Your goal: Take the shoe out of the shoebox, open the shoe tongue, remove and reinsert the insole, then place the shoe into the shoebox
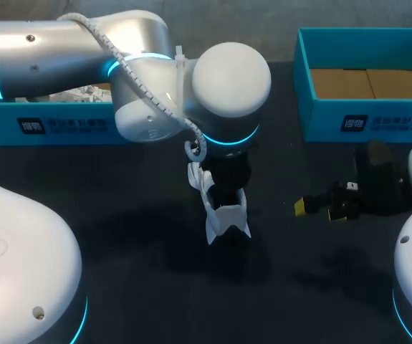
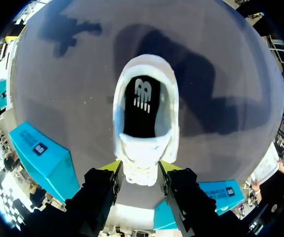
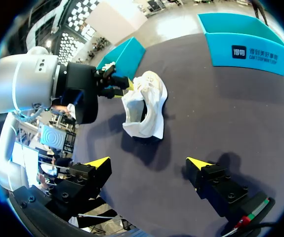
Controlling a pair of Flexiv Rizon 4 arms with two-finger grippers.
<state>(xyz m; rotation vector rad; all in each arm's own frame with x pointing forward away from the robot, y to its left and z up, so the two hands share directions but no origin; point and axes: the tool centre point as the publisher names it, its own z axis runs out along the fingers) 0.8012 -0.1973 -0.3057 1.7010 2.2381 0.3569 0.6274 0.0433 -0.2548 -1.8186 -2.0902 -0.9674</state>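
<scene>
Shoe (image 1: 223, 215), white, clamped at one end between the yellow tips of left gripper (image 2: 141, 170); jaws closed on it from two sides. Sits at the middle of the head view, directly below the wrist of left arm (image 1: 69, 50). Arm entering from upper left, its own gripper hidden under the wrist in that view. Sole down, opening turned toward the left wrist camera. Shows black insole (image 2: 141, 106) seated inside, framed by the white collar. Which end is gripped: cannot tell. Contact of the lower end with table: cannot tell; dark shadow close beneath and beside it.

Right gripper (image 3: 149, 163) at right of the head view, level with the shoe and well apart from it. Jaws spread wide, gripping nothing. Shoe straight ahead of these fingers, held by the other arm's gripper.

Left box (image 1: 48, 125), teal, at upper left of the head view, partly covered by the arm; white paper (image 1: 77, 93) inside. Right box (image 1: 363, 118), teal, at upper right; brown cardboard floor showing. Shoe outside both boxes, over the dark table, between them and lower in the frame.
</scene>
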